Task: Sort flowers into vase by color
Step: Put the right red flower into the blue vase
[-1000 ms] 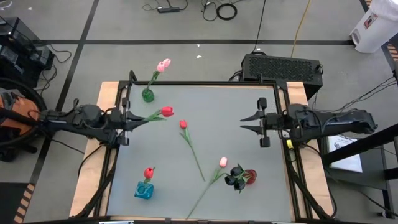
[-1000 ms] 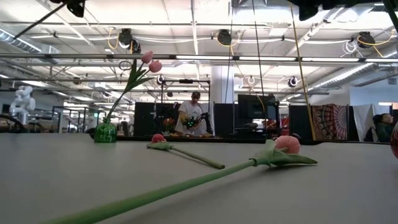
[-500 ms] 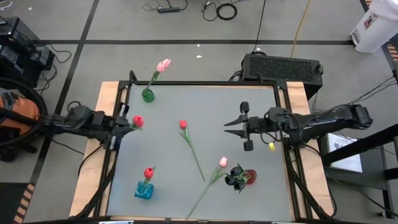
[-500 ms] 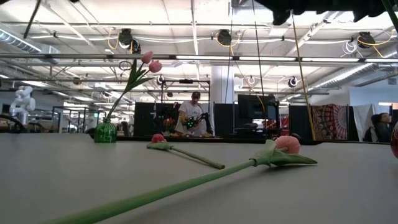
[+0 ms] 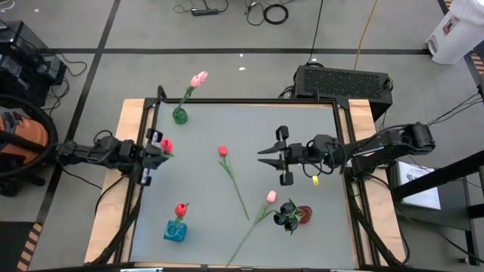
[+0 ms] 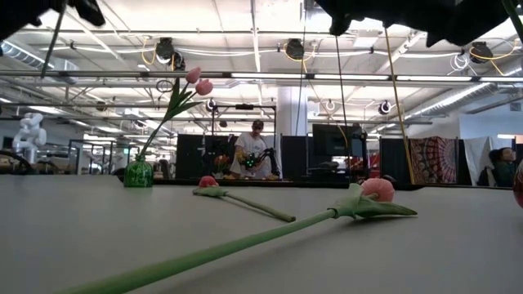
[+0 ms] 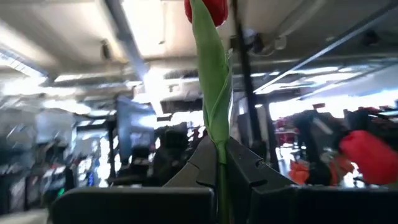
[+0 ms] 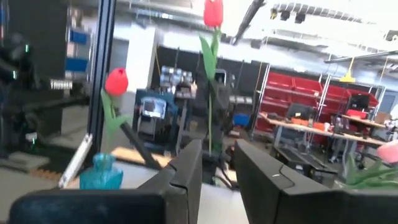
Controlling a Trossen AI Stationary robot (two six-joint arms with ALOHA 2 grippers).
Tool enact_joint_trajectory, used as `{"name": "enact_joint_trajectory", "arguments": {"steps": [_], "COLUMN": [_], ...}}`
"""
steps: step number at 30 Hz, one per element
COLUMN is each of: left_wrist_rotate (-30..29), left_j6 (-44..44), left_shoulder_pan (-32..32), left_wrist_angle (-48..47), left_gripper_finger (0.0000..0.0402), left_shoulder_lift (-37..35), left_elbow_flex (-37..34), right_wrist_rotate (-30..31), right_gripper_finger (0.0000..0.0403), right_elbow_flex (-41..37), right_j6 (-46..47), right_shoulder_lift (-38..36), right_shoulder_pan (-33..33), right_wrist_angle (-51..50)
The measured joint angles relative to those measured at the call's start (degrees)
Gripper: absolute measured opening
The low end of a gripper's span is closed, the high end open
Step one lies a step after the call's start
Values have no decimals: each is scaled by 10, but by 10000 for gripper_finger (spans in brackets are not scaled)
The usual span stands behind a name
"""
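Note:
My left gripper [image 5: 157,145] is over the table's left edge, shut on a red tulip [image 5: 166,145] that stands upright; the right wrist view shows its head [image 8: 213,12]. My right gripper [image 5: 261,156] hovers open above the table's middle, pointing toward the table's left. A red tulip [image 5: 222,151] and a pink tulip [image 5: 271,196] lie flat on the table. The green vase [image 5: 180,115] holds pink tulips [image 5: 199,78]. The blue vase [image 5: 175,231] holds one red tulip [image 5: 181,209]. The red vase [image 5: 304,215] holds black flowers [image 5: 287,217]. My left gripper pinches the red tulip's stem [image 7: 221,152] between its two fingers, just below the long green leaf [image 7: 211,81]. The fingers come level from the table's left and lie across the stem. The flower is lifted clear and upright, its head [image 7: 208,7] above the fingers.
The lying red tulip's stem runs toward the near edge [image 5: 240,200]; the lying pink tulip's stem reaches the near edge [image 5: 234,257]. A raised frame [image 5: 242,100] borders the table. A person [image 6: 249,155] stands far behind the table. A black box [image 5: 344,81] sits beyond the far right corner.
My left gripper has drawn back toward the table's left edge and turned, so the red tulip, which lay level with its head pointing right, now stands upright. My right gripper has moved toward the table's left, over the middle, staying open.

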Motion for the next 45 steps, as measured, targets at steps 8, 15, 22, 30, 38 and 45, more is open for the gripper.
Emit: {"name": "enact_joint_trajectory", "arguments": {"steps": [8,15,22,30,38,45], "left_wrist_rotate": [-63,-31,-33,-64,-64,-64], "left_j6": [-62,-115,-120,-91,-65,-65], "left_shoulder_pan": [0,-8,-36,-37,-37,-37], "left_wrist_angle": [-1,-23,-11,18,92,134], "left_gripper_finger": [11,11,11,11,11,11], "left_shoulder_lift": [6,24,46,98,163,228], "left_elbow_flex": [-20,-20,-20,-20,-20,-20], "right_wrist_rotate": [2,-27,-38,-102,-103,-104], "right_gripper_finger": [86,86,86,86,86,86], "right_elbow_flex": [26,80,135,228,318,377], "right_j6": [38,39,37,41,48,48], "right_shoulder_lift": [76,138,192,259,321,360], "right_shoulder_pan": [0,0,0,-1,-12,-16], "right_wrist_angle": [41,41,41,40,30,16]}}
